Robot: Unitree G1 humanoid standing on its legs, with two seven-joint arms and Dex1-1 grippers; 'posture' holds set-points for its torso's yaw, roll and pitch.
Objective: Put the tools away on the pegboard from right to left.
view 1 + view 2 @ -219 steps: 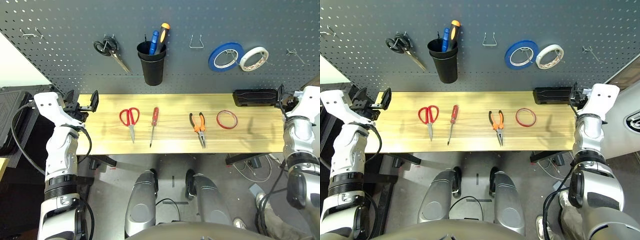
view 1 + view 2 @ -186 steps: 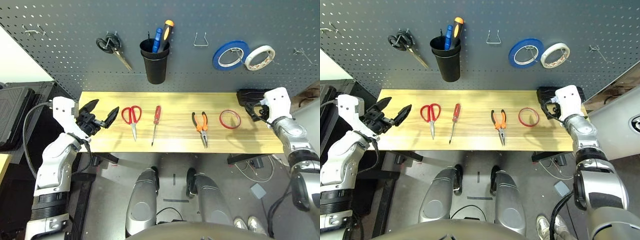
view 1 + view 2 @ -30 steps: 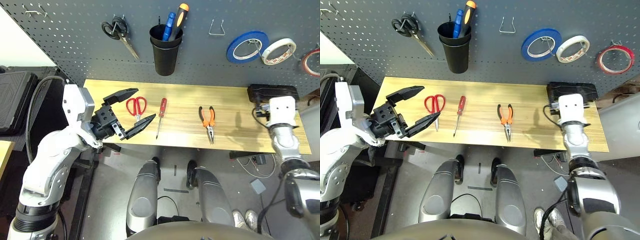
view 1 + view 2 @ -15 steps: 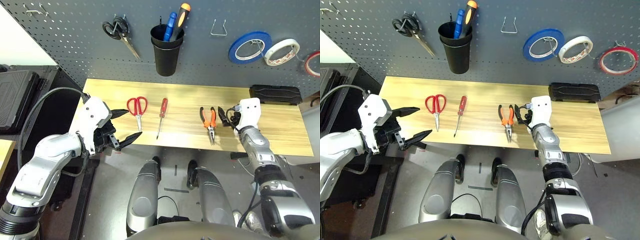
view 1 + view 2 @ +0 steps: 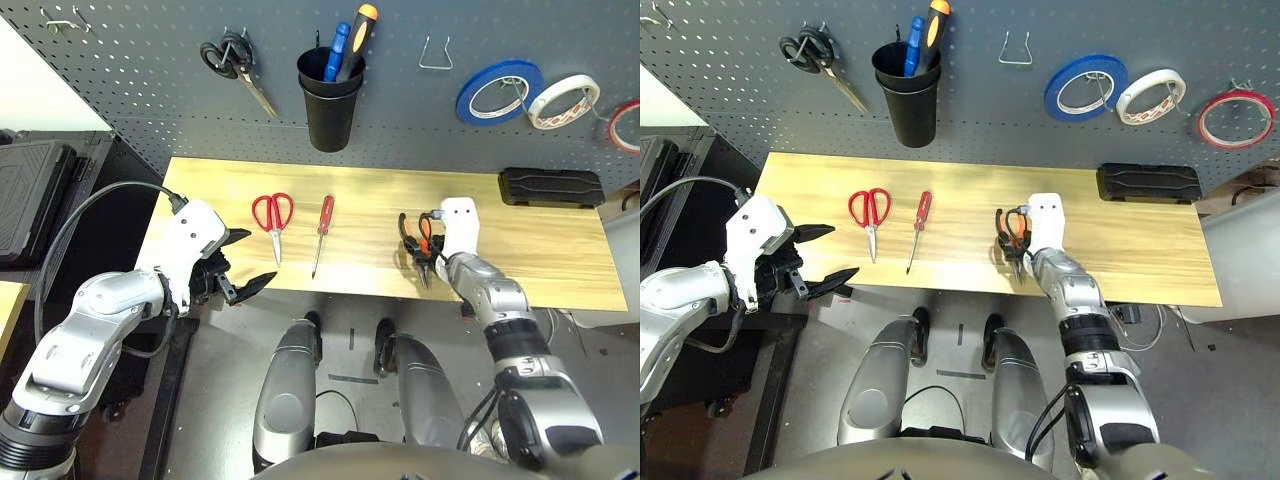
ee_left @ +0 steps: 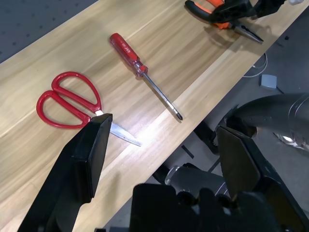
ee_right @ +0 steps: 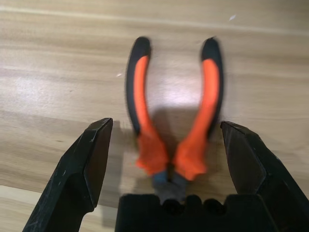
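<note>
1. Right gripper [image 7: 166, 162] stands wide open, empty, its fingers flanking the pliers [image 7: 193, 140], likely to close across both handles.
2. Left gripper [image 6: 161, 145] is wide open too, holding nothing; beyond its fingertips lie the scissors [image 6: 72, 101] and screwdriver [image 6: 130, 55], presumably awaiting later turns.

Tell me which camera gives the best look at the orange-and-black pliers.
The right wrist view: both handles of the pliers show between the open fingers. The left wrist view shows them partly covered; both eye views show them partly behind the right gripper.
</note>
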